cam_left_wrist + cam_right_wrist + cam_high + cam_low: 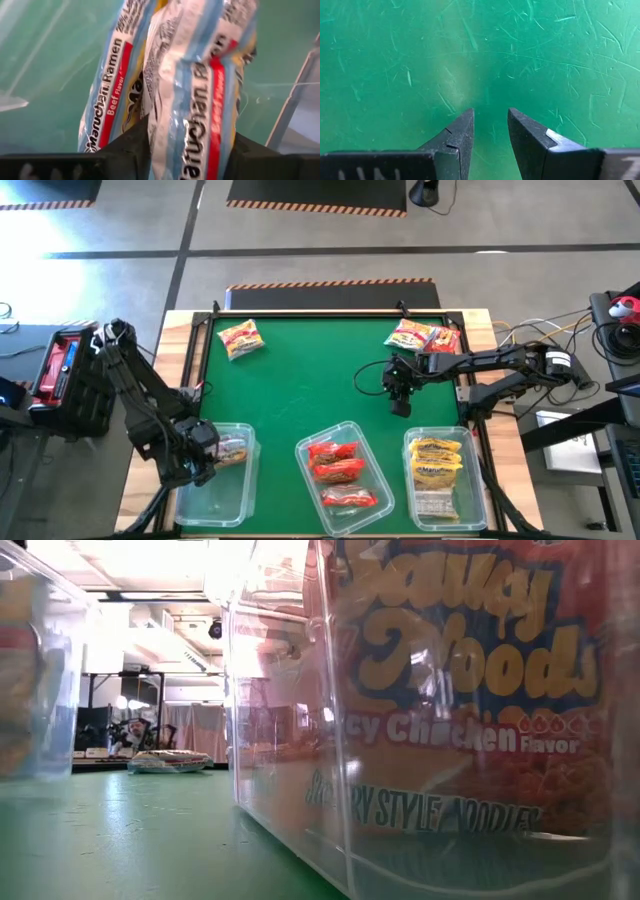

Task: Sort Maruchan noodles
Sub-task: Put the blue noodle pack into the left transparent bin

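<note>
My left gripper hangs over the clear left bin near the table's front edge, letting go of a Maruchan noodles packet with a blue, white and red "Beef Flavor" label. A second such packet stands beside it, outside the fingers. In the high view a packet shows in the bin's far end. My right gripper rests partly open on the bare green mat, right of centre, holding nothing. Loose packets lie at the far left and far right. My left gripper has the beef packet between its two opening fingers, one at each flat face at the packet's near end. The fingers point steeply down from above. The packet stands on edge, reaching down into the left bin; whether it rests on the bin's floor I cannot tell.
The middle bin holds red packets, and its clear wall fills the low view. The right bin holds yellow packets. A raised black frame borders the mat. Bare mat spreads across the middle.
</note>
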`<state>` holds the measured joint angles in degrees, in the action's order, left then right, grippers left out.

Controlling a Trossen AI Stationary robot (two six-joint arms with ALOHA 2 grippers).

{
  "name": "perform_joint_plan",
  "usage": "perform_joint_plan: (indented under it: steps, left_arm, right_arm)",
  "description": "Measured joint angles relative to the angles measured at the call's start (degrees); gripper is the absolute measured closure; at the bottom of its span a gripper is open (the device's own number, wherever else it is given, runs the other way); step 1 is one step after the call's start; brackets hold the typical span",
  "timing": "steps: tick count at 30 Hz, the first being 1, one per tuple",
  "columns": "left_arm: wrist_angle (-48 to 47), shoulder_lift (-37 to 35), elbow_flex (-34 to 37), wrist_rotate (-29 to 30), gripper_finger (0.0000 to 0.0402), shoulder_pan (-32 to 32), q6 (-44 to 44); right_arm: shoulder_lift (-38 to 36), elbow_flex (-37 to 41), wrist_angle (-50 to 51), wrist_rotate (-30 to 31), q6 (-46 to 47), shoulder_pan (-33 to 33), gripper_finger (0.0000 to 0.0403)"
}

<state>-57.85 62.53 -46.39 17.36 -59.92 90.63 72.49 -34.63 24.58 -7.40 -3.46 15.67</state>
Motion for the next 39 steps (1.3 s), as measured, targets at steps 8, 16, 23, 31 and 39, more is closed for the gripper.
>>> perform_joint_plan:
  steps: [8, 16, 23, 31, 39]
  left_arm:
    - [1.03, -0.07, -0.81, -1.02, 0.0228, 0.07, -1.30]
    - [0.74, -0.18, -2.12, -1.43, 0.0220, 0.07, -3.16]
    - [-0.64, -0.20, -2.28, 0.12, 0.0220, 0.13, -3.34]
    - [-7.43, -0.75, -6.78, 9.89, 0.0220, 1.01, -3.13]
    - [-11.14, -0.77, -9.52, 18.35, 0.0220, 10.89, -4.86]
  right_arm:
    - [0.00, 0.00, -0.02, 0.00, -0.01, 0.01, 0.0294]
    - [0.00, 0.00, -0.02, 0.00, -0.06, 0.00, 0.0294]
    - [0.00, 0.00, -0.02, 0.00, -0.05, 0.01, 0.0294]
    - [0.00, 0.00, -0.02, 0.01, -0.01, 0.01, 0.0294]
    - [0.00, 0.00, -0.03, 0.01, 0.00, 0.01, 0.0294]
